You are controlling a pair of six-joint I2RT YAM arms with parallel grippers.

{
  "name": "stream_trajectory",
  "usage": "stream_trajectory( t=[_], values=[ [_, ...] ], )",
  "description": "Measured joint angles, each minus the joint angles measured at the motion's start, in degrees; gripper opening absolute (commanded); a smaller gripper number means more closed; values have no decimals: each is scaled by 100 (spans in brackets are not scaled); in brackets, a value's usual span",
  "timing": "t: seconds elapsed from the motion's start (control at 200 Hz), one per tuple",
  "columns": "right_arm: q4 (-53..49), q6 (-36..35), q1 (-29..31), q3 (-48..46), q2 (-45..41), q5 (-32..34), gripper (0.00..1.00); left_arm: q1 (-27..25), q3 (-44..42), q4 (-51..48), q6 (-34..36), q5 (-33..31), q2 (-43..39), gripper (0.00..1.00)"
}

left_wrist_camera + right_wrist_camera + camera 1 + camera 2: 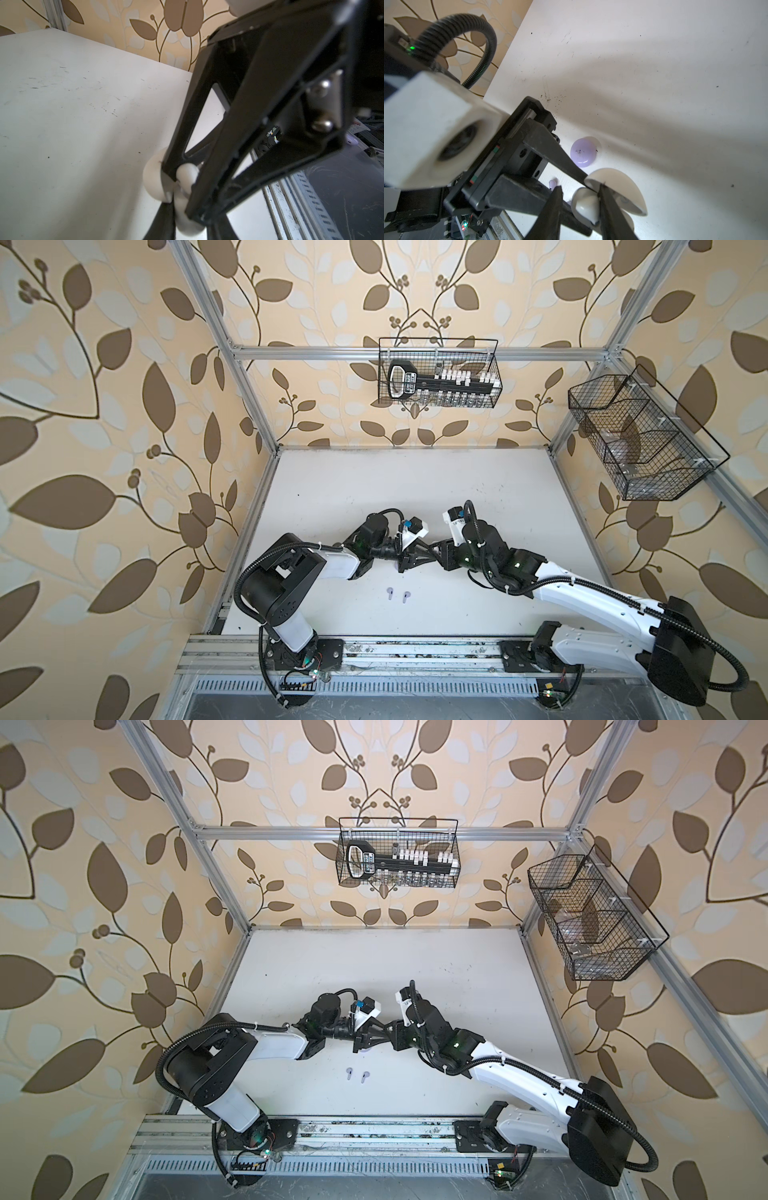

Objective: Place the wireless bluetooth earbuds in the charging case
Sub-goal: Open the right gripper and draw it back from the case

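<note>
A white charging case (618, 187) hangs open above the table, lid up, with my left gripper (187, 220) shut on its body (153, 180). A white earbud (586, 205) sits in the case, its round head showing. My right gripper (579, 186) straddles that earbud with jaws apart; the earbud lies against one finger (610, 212), with a gap to the other. Both grippers meet at mid-table in both top views, left gripper (417, 559) and right gripper (431, 549). Two lilac earbuds (390, 593) (405, 596) lie loose on the table nearer the front. The case is hidden under the grippers in the top views.
A closed lilac case (583, 152) rests on the table under the left gripper. One lilac earbud (552, 183) shows behind the left fingers. Wire baskets hang on the back wall (438, 373) and the right frame (640, 439). A metal rail (415, 651) runs along the table's front edge.
</note>
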Motion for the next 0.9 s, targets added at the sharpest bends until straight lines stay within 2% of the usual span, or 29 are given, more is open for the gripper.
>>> stream_trajectory(
  t=[0.35,0.605,0.9],
  values=[
    [-610,-280,105,348,-76,361,35,0,61,-22,72,63,-81,0],
    [-603,-365,35,466,-254,780,35,-131,61,-140,181,420,-92,0],
    [-627,-339,-308,466,-741,782,33,-144,61,-225,378,404,-92,0]
  ],
)
